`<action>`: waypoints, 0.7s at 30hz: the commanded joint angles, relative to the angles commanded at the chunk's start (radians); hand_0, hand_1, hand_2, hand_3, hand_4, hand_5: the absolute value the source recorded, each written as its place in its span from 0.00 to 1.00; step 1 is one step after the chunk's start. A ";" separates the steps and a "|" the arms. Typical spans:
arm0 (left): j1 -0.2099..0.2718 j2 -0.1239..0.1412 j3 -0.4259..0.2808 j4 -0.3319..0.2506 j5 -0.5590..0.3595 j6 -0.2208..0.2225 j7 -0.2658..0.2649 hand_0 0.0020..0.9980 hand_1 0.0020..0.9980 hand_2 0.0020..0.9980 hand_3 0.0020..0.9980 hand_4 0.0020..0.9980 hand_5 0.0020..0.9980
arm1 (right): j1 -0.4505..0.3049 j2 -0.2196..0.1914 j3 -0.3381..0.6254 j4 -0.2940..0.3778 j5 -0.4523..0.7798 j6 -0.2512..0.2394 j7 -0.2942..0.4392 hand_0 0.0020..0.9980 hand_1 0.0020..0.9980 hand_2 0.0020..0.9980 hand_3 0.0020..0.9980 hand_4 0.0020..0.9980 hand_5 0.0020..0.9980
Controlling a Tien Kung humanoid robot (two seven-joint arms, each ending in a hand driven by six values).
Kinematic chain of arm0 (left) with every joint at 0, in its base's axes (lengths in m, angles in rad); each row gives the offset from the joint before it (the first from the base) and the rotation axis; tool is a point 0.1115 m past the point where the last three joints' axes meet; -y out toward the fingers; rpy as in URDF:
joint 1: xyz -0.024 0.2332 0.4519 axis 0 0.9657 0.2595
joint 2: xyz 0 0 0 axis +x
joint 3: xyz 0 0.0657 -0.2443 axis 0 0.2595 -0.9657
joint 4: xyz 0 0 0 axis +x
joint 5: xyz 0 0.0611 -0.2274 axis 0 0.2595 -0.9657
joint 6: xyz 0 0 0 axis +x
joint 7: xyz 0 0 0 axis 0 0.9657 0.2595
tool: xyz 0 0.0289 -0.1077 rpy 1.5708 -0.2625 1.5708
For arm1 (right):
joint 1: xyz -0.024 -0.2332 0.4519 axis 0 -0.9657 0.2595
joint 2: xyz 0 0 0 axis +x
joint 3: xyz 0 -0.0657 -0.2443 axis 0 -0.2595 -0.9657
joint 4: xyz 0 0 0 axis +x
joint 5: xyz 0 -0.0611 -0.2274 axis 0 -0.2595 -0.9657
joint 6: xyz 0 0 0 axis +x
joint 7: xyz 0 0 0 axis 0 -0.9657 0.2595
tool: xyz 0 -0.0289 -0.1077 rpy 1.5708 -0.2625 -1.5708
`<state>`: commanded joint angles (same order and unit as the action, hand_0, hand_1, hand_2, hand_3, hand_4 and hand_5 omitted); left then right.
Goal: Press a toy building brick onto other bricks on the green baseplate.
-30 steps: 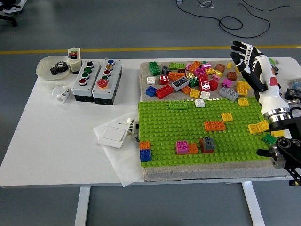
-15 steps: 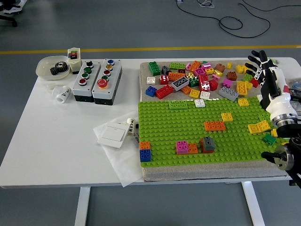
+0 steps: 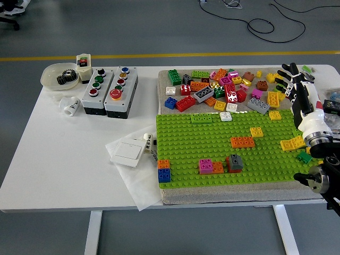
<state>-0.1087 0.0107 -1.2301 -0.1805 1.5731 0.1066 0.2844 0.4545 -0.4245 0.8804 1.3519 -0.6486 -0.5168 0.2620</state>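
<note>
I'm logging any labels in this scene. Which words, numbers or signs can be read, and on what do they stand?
None can be read with certainty.
White cylinder left of the button boxes: dark print, too small to read.
Small white tag at the baseplate's left edge: dark marks, blurred.
Little box beside the bowl: a red patch, no legible text.
Button boxes: coloured buttons only, no readable labels.

White table [image 3: 58, 159] is carrying button boxes [image 3: 109, 91] and a bowl [image 3: 56, 75] upper left, the grey mat [image 3: 175, 195] sitting centre-right.
</note>
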 joint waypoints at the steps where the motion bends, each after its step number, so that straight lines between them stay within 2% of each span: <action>1: 0.000 0.001 0.002 0.000 -0.002 0.000 0.000 0.80 0.78 0.79 0.58 0.61 0.62 | 0.001 0.000 0.000 0.000 0.000 0.000 -0.001 0.85 0.80 0.84 0.85 1.00 0.89; 21: 0.002 0.004 0.002 0.000 -0.012 0.013 -0.004 0.79 0.78 0.79 0.58 0.62 0.63 | 0.020 0.007 0.001 -0.030 0.016 0.021 -0.016 0.85 0.80 0.83 0.84 1.00 0.92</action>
<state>-0.1067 0.0149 -1.2276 -0.1800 1.5609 0.1198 0.2807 0.4746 -0.4173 0.8811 1.3218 -0.6327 -0.4955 0.2460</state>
